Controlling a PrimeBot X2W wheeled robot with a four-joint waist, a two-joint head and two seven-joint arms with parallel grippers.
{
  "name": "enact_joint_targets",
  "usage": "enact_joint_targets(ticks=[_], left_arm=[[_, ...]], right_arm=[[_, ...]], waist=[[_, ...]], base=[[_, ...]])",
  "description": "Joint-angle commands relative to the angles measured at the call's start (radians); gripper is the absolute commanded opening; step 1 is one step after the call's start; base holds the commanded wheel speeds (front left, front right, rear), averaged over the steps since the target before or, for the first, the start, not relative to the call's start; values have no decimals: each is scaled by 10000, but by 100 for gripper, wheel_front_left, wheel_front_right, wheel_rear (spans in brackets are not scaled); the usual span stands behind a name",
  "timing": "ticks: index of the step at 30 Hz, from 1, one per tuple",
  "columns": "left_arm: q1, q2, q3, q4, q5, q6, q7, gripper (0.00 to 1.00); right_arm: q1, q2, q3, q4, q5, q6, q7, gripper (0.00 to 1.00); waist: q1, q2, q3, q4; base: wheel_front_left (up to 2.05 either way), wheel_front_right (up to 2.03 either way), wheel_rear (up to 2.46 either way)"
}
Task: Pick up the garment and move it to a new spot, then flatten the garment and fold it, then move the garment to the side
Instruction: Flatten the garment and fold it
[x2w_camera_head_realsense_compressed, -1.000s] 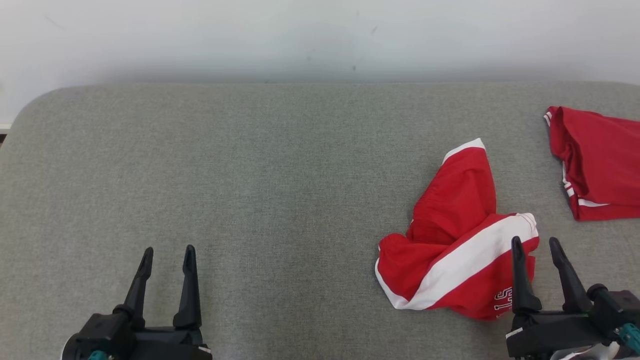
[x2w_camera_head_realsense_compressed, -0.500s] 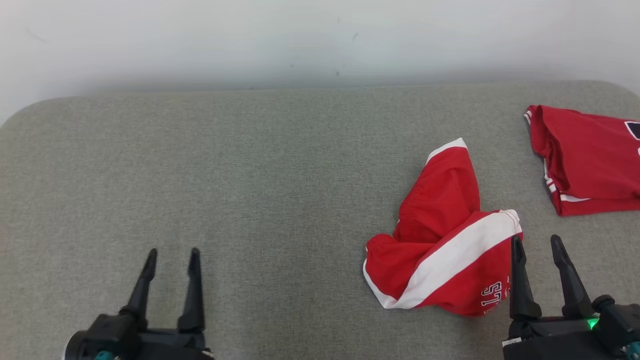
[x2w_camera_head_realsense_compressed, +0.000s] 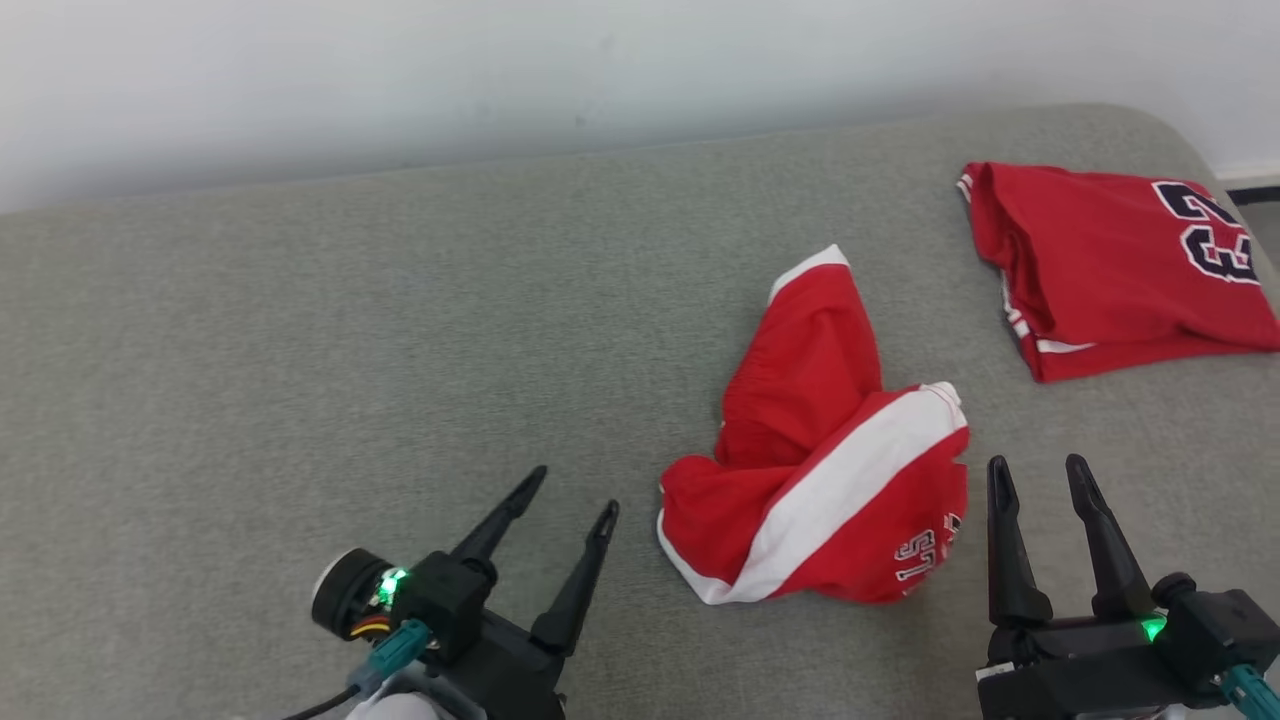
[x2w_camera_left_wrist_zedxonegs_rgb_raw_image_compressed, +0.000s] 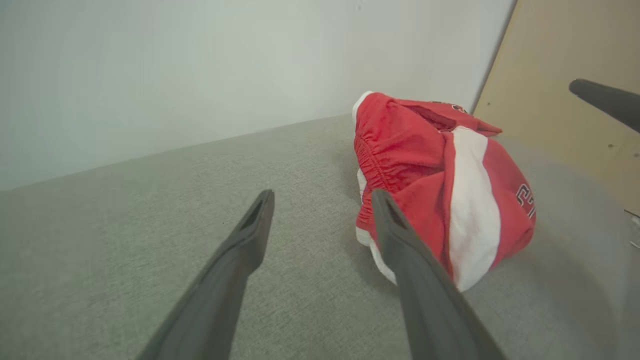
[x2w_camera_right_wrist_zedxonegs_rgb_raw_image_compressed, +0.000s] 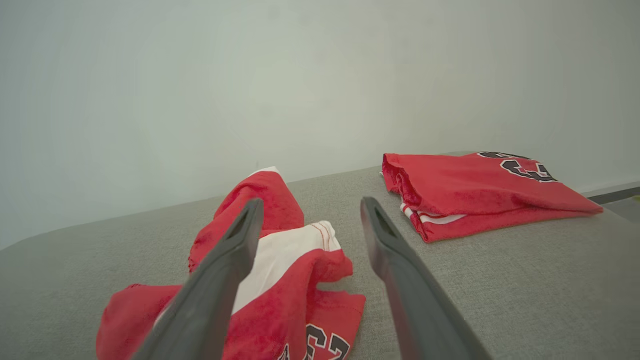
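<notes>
In the head view the camera has swung right, and your left gripper (x2w_camera_head_realsense_compressed: 575, 490) has turned in toward the shorts (x2w_camera_head_realsense_compressed: 820, 470). Its jaws are spread and empty. The shorts lie crumpled just beyond its right finger and left of the right gripper (x2w_camera_head_realsense_compressed: 1036, 464), which is also spread. The pickup looks near but not begun.

The left wrist view adds the waistband (x2w_camera_left_wrist_zedxonegs_rgb_raw_image_compressed: 372, 165), bunched just past the right fingertip.

The right wrist view adds a folded jersey (x2w_camera_right_wrist_zedxonegs_rgb_raw_image_compressed: 480, 190), ahead-right and well apart.
</notes>
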Motion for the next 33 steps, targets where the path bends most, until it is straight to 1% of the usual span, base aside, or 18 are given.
enact_joint_targets(ticks=[1, 5, 6, 10, 16, 17, 18, 19, 21, 25, 31, 32, 33], left_arm=[[-262, 88, -258, 181, -163, 17, -29, 100], [-842, 228, -1209, 962, -617, 17, -29, 100], [-1154, 297, -1578, 1441, -784, 17, -26, 100], [-1650, 343, -2223, 2314, -1103, 17, -15, 100], [-2265, 274, -3100, 3148, -1497, 17, -20, 100], [-2372, 239, -3181, 3261, -1611, 19, -22, 87], [-2476, 210, -3219, 3413, -1711, 19, -22, 31], [-2596, 194, -3170, 3542, -1757, 19, -24, 0], [-2755, 137, -2922, 3665, -1816, 24, -25, 0], [-2708, 247, -2091, 3400, -1760, 276, -27, 0], [-1896, 570, -823, 2486, -1574, 728, -26, 0], [-1896, 570, -823, 2486, -1574, 728, -26, 0], [-1713, 624, -618, 2328, -1574, 824, -28, 0]], right_arm=[[-147, 31, 11, 26, 63, -27, -9, 100], [-219, 57, 88, 58, 83, -27, -9, 100], [-286, 73, 87, 55, 92, -27, -9, 100], [-324, 108, 99, 76, 114, -27, -9, 100], [-302, 148, 73, 92, 104, -27, -9, 100], [-317, 153, 65, 91, 98, -27, -9, 100], [-326, 158, 58, 88, 93, -27, -9, 100], [-325, 163, 41, 88, 82, -27, -9, 100], [-308, 168, -40, 39, 35, -27, -9, 100], [-234, 182, -163, 2, -43, -27, -9, 100], [-134, 162, -256, 55, -95, -27, -9, 100], [-134, 162, -256, 55, -95, -27, -9, 100], [-143, 149, -239, 80, -110, -27, -8, 100]], waist=[[0, 0, 209, -401], [0, 0, 373, -794], [0, 0, 448, -982], [0, 0, 555, -1342], [0, 0, 668, -1607], [0, 0, 680, -1623], [0, 0, 687, -1635], [0, 0, 690, -1635], [0, 0, 671, -1564], [0, 0, 548, -1215], [0, 0, 223, -324], [0, 0, 223, -324], [0, 0, 169, -194]], base=[[0, 0, 0], [0, 0, 0], [0, 0, 0], [0, 0, 0], [0, 0, 0], [0, 0, 0], [0, 0, 0], [0, 0, 0], [0, 0, 0], [0, 0, 0], [0, 0, 0], [0, 0, 0], [0, 0, 0]])
